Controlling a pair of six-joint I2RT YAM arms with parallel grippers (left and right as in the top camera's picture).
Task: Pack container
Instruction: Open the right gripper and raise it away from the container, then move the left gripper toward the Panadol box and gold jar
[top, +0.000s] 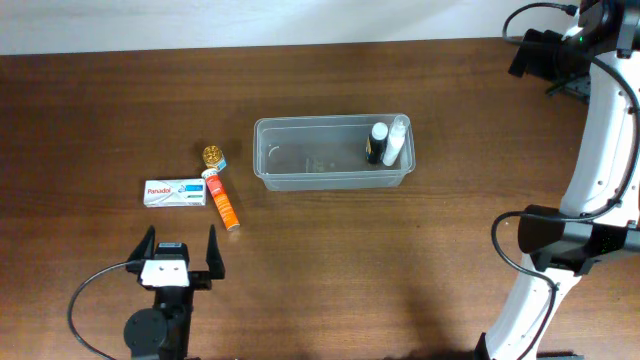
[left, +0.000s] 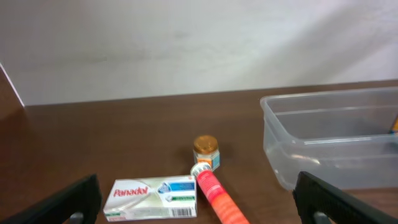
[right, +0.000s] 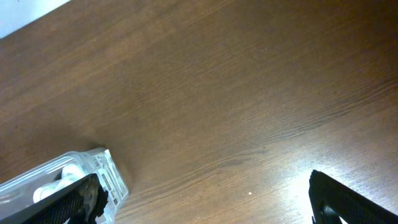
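The clear plastic container (top: 333, 152) stands mid-table. Inside it, at its right end, are a black bottle (top: 377, 143) and a white bottle (top: 396, 141). Left of it lie a white Panadol box (top: 176, 193), an orange tube (top: 221, 200) and a small gold-lidded jar (top: 213, 156). My left gripper (top: 180, 250) is open and empty, just in front of the box and tube. The left wrist view shows the gripper (left: 199, 208), box (left: 152, 197), tube (left: 217, 196), jar (left: 206, 149) and container (left: 336, 134). My right gripper (right: 205, 202) is open and empty, raised far right of the container's corner (right: 99, 171).
The right arm's white links (top: 600, 150) rise along the table's right side, its wrist at the far right corner (top: 540, 52). A pale wall (left: 186, 43) stands behind the table's far edge. A cable (top: 90, 290) loops by the left arm's wrist.
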